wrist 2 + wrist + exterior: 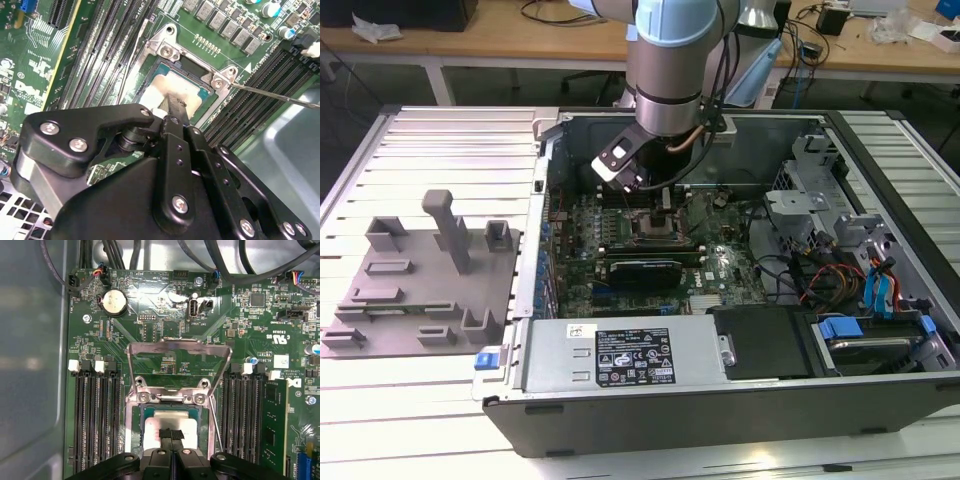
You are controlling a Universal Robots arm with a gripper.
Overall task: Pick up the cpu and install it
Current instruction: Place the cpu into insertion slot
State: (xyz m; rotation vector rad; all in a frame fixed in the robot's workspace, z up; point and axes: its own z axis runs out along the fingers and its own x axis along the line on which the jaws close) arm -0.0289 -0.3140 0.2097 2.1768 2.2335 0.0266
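Jaws of the gripper (171,435) are pressed narrowly together, their tips at the middle of the cpu (189,424), which lies flat in the open socket (133,426) on the motherboard (150,307).

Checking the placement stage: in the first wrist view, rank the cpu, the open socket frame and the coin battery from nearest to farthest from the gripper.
1. cpu, in the socket, directly under the gripper.
2. socket frame, hinged open just past the socket.
3. coin battery, farther along the board, beyond the frame.
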